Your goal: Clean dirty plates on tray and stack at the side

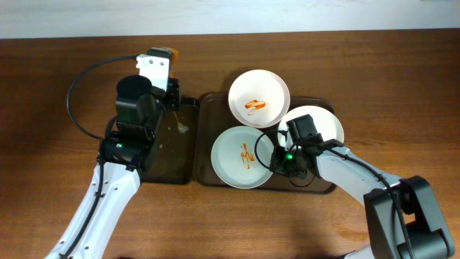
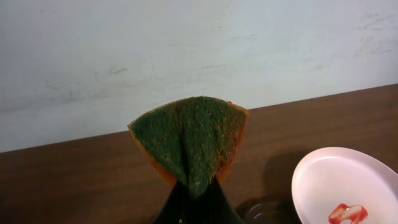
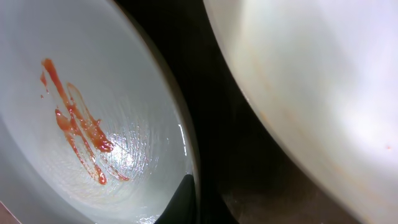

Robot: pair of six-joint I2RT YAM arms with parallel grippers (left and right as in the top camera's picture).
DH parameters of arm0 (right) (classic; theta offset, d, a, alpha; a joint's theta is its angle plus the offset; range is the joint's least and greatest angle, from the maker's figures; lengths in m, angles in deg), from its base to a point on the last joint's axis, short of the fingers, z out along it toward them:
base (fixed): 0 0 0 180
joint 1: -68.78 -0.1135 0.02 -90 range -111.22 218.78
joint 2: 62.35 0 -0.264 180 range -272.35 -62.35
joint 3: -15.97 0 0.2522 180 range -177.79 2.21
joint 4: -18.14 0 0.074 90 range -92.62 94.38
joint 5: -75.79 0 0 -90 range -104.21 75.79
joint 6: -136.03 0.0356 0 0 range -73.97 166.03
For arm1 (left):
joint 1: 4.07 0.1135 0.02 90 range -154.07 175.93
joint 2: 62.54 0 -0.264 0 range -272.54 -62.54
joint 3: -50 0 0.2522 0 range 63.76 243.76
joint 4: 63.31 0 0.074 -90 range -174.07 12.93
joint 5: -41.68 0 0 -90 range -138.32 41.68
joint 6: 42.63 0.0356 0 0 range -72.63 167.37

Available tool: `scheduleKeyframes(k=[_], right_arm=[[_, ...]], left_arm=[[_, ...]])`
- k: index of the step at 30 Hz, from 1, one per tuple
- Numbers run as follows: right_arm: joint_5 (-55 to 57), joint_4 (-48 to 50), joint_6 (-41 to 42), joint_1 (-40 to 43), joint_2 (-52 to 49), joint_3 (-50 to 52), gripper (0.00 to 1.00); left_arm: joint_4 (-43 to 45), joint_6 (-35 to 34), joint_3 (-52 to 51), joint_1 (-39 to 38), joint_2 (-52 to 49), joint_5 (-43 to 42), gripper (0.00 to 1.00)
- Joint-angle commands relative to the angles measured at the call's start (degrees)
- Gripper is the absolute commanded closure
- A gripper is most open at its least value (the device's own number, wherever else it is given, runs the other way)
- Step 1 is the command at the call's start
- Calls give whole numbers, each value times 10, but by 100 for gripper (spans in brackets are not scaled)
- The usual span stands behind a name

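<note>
Wooden table [image 1: 402, 72] is carrying two dark trays side by side. The right tray [image 1: 213, 108] is holding all three white plates; the left tray [image 1: 175, 157], at 9 o'clock of it, is showing only a small pale fleck. The far plate [image 1: 272, 85] is sitting at 12 o'clock on the right tray, with an orange-red sauce smear [image 1: 255, 106] in its well. The near plate [image 1: 228, 164] is lying at 7 o'clock, bearing thinner red streaks [image 1: 246, 155]. The third plate [image 1: 325, 121] is lying at 3 o'clock, looking clean where visible and partly covered by the right arm. The right gripper [image 1: 288, 155] is sitting low over the tray between the near plate and the third plate. In the right wrist view two dark fingertips are pinching the near plate's rim between them. The left gripper [image 2: 194, 202] is hovering beyond the left tray's 12 o'clock edge, over bare table. Its jaws are pinching a sponge [image 2: 189, 140], green scrub face toward the camera with an orange edge showing, folded into a fan above the fingers.
</note>
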Motion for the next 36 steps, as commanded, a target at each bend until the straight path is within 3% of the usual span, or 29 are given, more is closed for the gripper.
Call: scheduleKeyframes(k=[1,6,9,12,15,20,23,28,32,36], right_arm=[[3,-4,-8,-7,-9,-2,96],[3,-4,-8,-7,-9,-2,96],[3,-4,-8,-7,-9,-2,96],[3,-4,-8,-7,-9,-2,96],[3,-4,-8,-7,-9,-2,96],[3,-4,-8,-7,-9,-2,96],[3,-4,-8,-7,-9,-2,96],[3,-4,-8,-7,-9,-2,96],[3,-4,-8,-7,-9,-2,96],[3,-5,-8,-7,-9,-2,96]], left_arm=[[5,9,5,-1,13,-4,100],[-91,9,5,-1,-3,-5,100],[-188,-35,5,-1,-80,-5,100],[-235,-59,5,-1,-156,-7,100],[-255,-59,5,-1,-163,-12,100],[-254,-58,5,-1,-145,-143,100],[-233,-58,6,-10,-119,-389,100],[-233,-209,5,-82,-157,-396,100],[-193,-322,5,-118,-233,-462,100],[-159,-372,5,-125,-291,-501,100]])
